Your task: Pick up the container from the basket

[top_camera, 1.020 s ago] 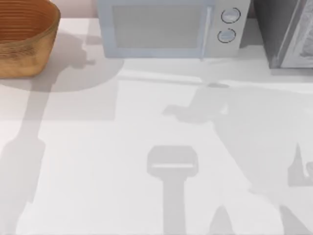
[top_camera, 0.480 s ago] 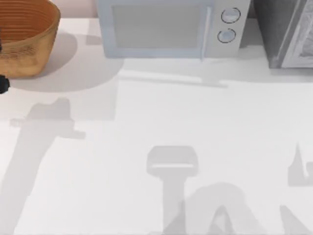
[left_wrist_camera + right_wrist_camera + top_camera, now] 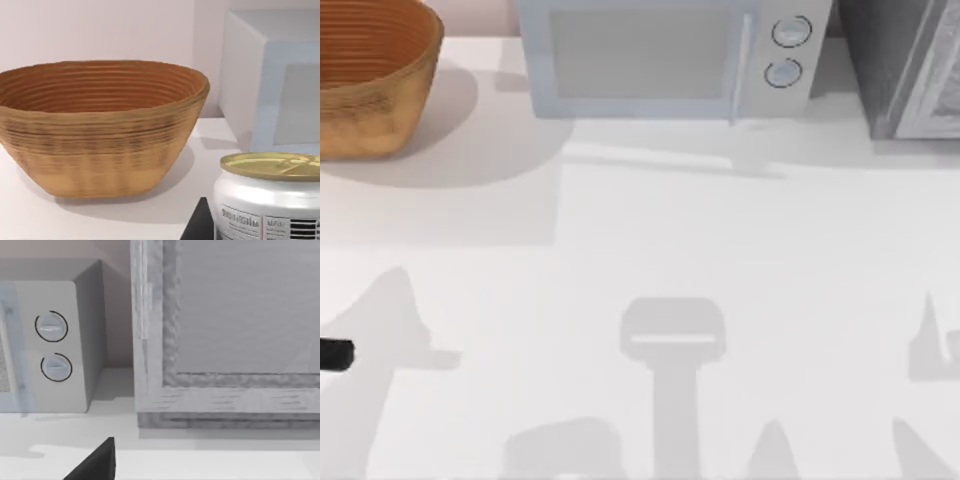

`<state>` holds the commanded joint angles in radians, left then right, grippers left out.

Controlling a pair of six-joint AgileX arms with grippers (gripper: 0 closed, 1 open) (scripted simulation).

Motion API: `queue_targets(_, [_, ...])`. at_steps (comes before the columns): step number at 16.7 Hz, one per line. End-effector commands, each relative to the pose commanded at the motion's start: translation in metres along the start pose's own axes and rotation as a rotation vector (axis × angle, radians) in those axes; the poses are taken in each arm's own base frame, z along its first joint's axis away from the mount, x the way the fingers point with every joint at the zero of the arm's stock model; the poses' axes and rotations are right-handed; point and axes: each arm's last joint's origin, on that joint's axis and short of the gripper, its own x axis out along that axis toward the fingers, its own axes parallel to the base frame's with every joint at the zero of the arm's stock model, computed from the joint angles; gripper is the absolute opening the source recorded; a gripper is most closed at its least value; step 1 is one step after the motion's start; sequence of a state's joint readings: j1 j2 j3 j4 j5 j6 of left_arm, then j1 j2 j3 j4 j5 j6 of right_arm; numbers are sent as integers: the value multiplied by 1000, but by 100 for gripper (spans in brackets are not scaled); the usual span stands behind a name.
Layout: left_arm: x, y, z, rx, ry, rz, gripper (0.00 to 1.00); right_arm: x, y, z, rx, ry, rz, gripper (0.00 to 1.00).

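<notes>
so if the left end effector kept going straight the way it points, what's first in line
Likely the basket, its outer wall dead ahead; the container sits close up beside that line. Depth is unclear.

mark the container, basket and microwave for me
container [image 3: 267, 197], left wrist view, on its white side wall.
basket [image 3: 375, 105], top view, on its tan outer wall.
microwave [image 3: 640, 55], top view, on its door window.

At the worktop's left edge, a short, rounded black stub of the left arm [image 3: 334, 354] shows. Both wrist views catch a plain matte black wedge of hand [image 3: 199, 224], [image 3: 95, 463], unmarked.
</notes>
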<state>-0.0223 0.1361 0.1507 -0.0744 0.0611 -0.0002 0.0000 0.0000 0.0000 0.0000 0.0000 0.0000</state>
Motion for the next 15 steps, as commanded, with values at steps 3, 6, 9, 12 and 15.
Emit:
queue_targets(3, [0,3,-26,2,-47,66,0,0,0,0,0,0,0,100])
queue_targets(6, [0,4,-34,3,-60,83,0,0,0,0,0,0,0,100])
queue_targets(9, [0,4,-34,3,-60,83,0,0,0,0,0,0,0,100])
queue_targets(12, [1,4,-34,4,-53,80,0,0,0,0,0,0,0,100])
queue_targets(15, [3,3,-18,3,-85,42,0,0,0,0,0,0,0,100])
